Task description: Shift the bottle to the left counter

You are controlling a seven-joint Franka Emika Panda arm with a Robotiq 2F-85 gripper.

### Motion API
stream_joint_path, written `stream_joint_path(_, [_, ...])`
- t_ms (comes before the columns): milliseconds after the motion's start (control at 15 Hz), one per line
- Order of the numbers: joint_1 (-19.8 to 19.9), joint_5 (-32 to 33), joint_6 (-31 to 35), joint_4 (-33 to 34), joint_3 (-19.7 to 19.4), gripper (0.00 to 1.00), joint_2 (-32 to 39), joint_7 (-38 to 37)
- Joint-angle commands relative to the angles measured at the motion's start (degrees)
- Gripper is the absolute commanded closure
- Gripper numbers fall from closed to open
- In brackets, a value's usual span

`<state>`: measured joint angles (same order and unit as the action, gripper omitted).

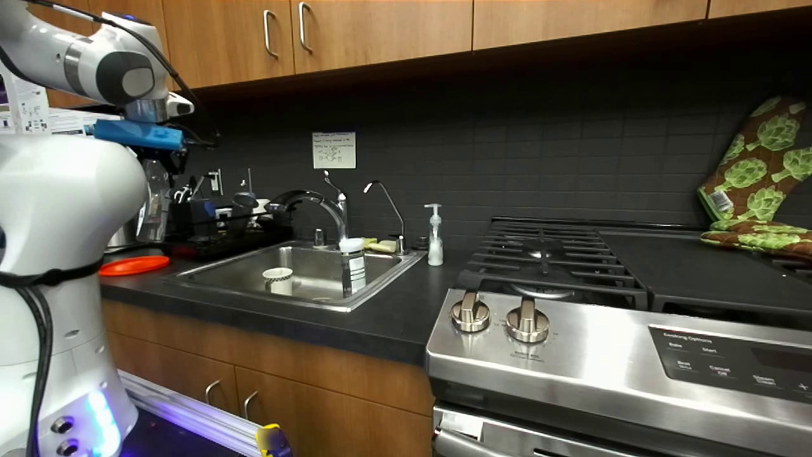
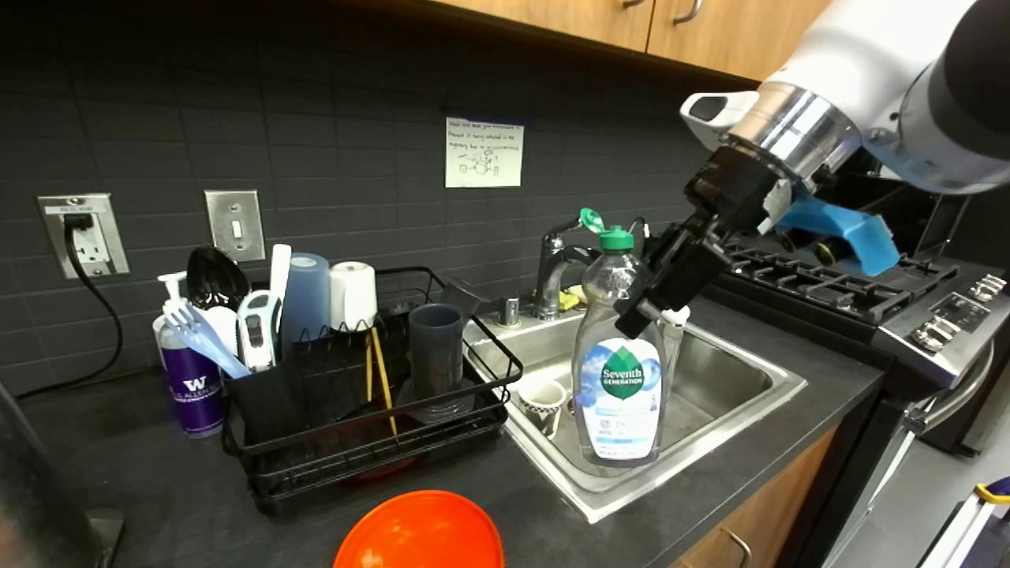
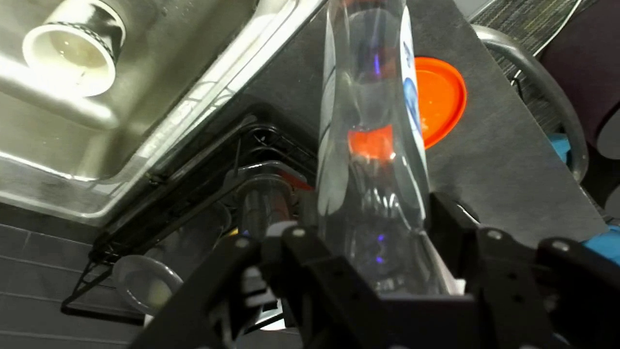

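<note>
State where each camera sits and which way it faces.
An exterior view: before the counter, facing sink and stove; cropped arm shows.
An exterior view: by the rack, facing across sink toward stove; arm's end and gripper show.
Wrist view: behind gripper, facing down past bottle toward counter; gripper shows.
Both exterior views share sink, stove, bottle, arm.

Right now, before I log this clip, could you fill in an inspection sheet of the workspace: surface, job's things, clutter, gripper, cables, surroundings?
Surface: dark countertop around a steel sink.
Job's things: clear bottle, roughly upright, green flip cap open; apparently held off the counter.
Clutter: loaded black dish rack, orange dish on the counter, white cup in the sink.
Gripper: closed on the bottle.
Cables: black cord plugged into the wall outlet; black cables down the white arm.
Surroundings: stove, wood cabinets, wall note.
</note>
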<state>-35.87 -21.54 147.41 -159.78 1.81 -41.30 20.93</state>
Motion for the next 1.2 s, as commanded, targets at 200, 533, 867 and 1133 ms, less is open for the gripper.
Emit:
stream_joint_path(200, [-9.0,-3.6,11.4,0.0,-5.2,0.67,5.2,5.1])
stream_joint_path(533, [-15.5,-8.1,20.9,0.0,-6.6,0.67,11.2,12.0])
stream_joint_path(867, [-21.1,-13.7,27.9,-0.1,-8.3,0.67,17.0,22.8])
stream_joint_path(1133, [-25.8,-18.1,33.0,-0.1,-10.9,0.67,20.5,30.3])
